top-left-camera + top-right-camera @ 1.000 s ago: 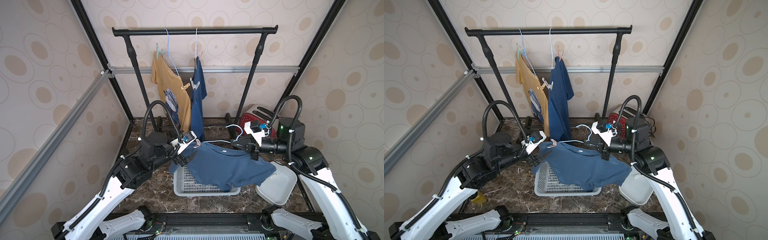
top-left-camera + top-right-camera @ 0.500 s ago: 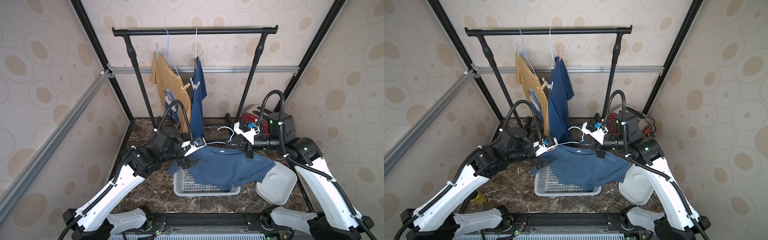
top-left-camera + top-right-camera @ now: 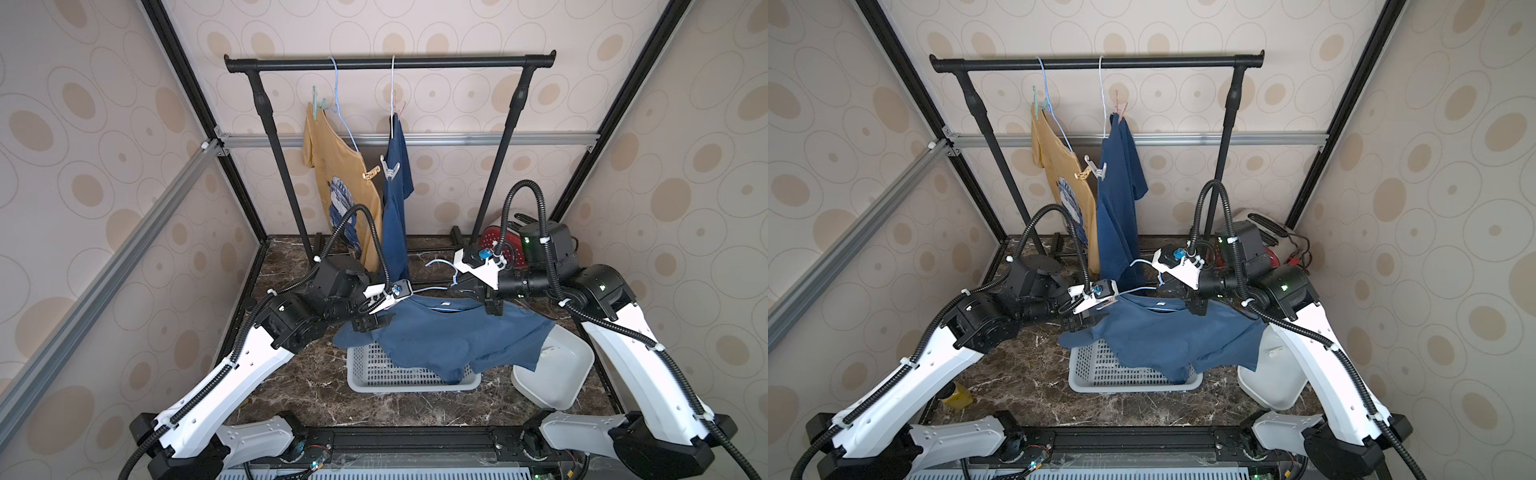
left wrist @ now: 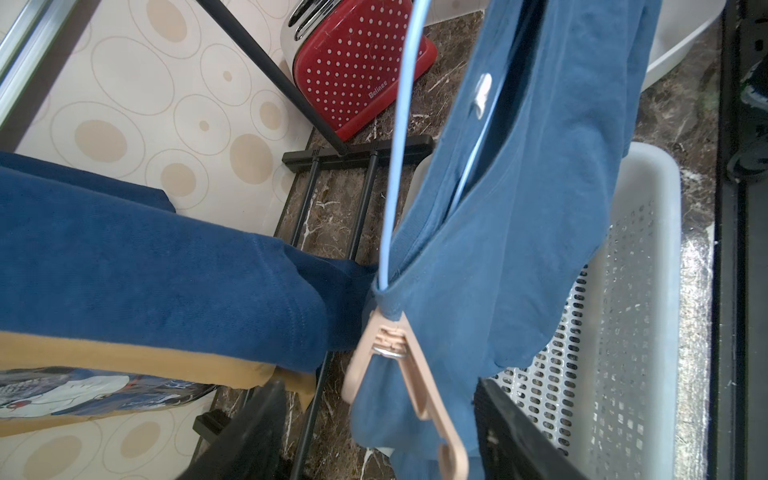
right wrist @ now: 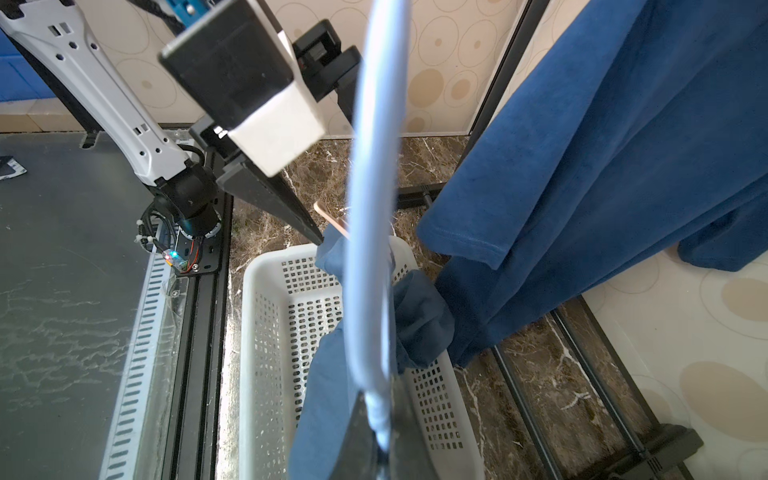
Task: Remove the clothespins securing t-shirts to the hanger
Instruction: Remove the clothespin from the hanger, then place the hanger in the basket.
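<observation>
A medium blue t-shirt [image 3: 449, 332] on a light blue hanger [image 3: 440, 262] is spread above the basket. My right gripper [image 3: 457, 286] is shut on the hanger's wire, seen running into the jaws in the right wrist view [image 5: 380, 440]. A pinkish-tan clothespin [image 4: 395, 353] pins the shirt's shoulder to the hanger. My left gripper [image 4: 376, 386] is open, one finger on each side of the pin's handles with gaps. On the rail hang a mustard-yellow t-shirt [image 3: 332, 166] and a navy t-shirt [image 3: 397, 199], each still clipped with clothespins.
A white perforated basket [image 3: 411, 374] sits under the held shirt. A white bin [image 3: 557, 370] stands to its right and a red dotted toaster [image 3: 496, 243] behind that. The black rack's rail [image 3: 390, 63] and feet span the back.
My left arm has reached in to the shirt's left shoulder and its jaws have narrowed around the clothespin. My right arm has shifted left and a little down with the hanger.
</observation>
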Tool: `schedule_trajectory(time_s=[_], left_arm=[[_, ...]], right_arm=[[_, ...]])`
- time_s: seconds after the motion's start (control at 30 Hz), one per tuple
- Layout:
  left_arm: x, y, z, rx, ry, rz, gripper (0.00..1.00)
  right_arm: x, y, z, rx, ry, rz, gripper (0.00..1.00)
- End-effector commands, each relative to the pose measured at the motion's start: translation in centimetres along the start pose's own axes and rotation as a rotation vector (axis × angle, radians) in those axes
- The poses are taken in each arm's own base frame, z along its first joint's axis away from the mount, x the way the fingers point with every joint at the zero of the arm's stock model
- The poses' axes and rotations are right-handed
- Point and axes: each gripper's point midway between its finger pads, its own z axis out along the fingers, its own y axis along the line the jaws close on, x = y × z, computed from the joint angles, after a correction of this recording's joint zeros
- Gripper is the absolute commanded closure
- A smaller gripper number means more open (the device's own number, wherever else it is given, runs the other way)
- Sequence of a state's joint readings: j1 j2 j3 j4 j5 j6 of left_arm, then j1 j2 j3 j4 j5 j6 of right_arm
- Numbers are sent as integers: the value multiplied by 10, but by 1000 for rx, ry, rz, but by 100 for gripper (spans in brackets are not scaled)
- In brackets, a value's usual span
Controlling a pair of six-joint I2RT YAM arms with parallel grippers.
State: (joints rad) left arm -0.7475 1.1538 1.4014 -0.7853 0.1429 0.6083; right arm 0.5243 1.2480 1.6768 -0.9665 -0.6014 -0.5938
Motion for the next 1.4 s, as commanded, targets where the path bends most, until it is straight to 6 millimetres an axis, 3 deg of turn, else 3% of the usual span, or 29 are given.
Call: schedule_trajectory(time_s=[0.0, 0.3, 0.77, 0.9, 1.03, 1.37], left_arm=[[-1, 3, -2, -7, -6, 39, 31], [-5, -4, 12, 37, -24, 18, 47], [-8, -5, 10, 38, -37, 0, 75], [-4, -4, 7, 33, -24, -2, 78], [-1, 2, -4, -16, -13, 11, 78], [-4, 18, -60, -147, -43, -6, 78]], right_arm=[[-8, 4, -4, -9, -9, -47, 100], [-12, 5, -2, -24, -14, -49, 100], [-9, 6, -3, -16, -10, -56, 100], [-9, 5, -4, -6, -6, -58, 100], [-5, 4, -2, -4, 7, -59, 100], [-10, -6, 10, -18, -1, -31, 100]])
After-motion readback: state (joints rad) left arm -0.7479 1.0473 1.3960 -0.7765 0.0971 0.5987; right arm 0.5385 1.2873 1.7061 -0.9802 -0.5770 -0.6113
